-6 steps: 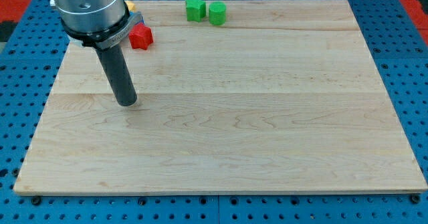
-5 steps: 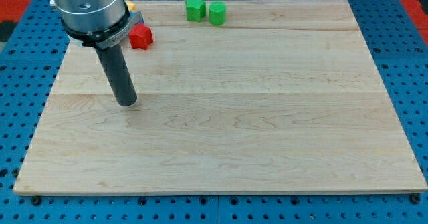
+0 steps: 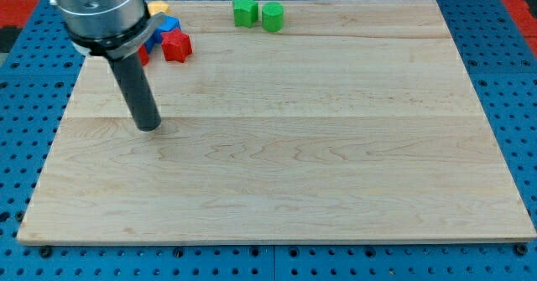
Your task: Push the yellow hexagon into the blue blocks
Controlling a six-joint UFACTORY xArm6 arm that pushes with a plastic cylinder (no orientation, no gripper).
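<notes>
Wooden board (image 3: pixel 336 172) on a blue pegboard surface (image 3: pixel 512 80), seen from above and in front.

Rod (image 3: pixel 137 92) coming down from a grey metal housing (image 3: pixel 94 13) in the upper left of the frame. My tip (image 3: pixel 148 127) set on the bare wood, left of centre, touching no block. No jaws on this tool — a plain rod, holding nothing.

Cluster of blocks in the upper left corner of the board, partly hidden behind the housing:
- yellow block (image 3: pixel 158 9), only a sliver showing at the housing's right edge, shape not readable; sits at the top of the cluster, just above the blue.
- blue block (image 3: pixel 165 25), a small patch visible between the yellow and the red; number and shape of blue pieces cannot be made out.
- red star-shaped block (image 3: pixel 176 45), lowest right of the cluster, just beside the blue.
- second red piece (image 3: pixel 143 54), a scrap showing left of the star, tight against the rod's upper end in the frame.

Cluster lies above and slightly right of the tip, apart from it; red pieces sit between tip and the yellow and blue.

Two green blocks at the top edge, centre-left — a lumpy one (image 3: pixel 245 10) and a rounder one (image 3: pixel 273 16), side by side, well apart from the cluster and tip.
</notes>
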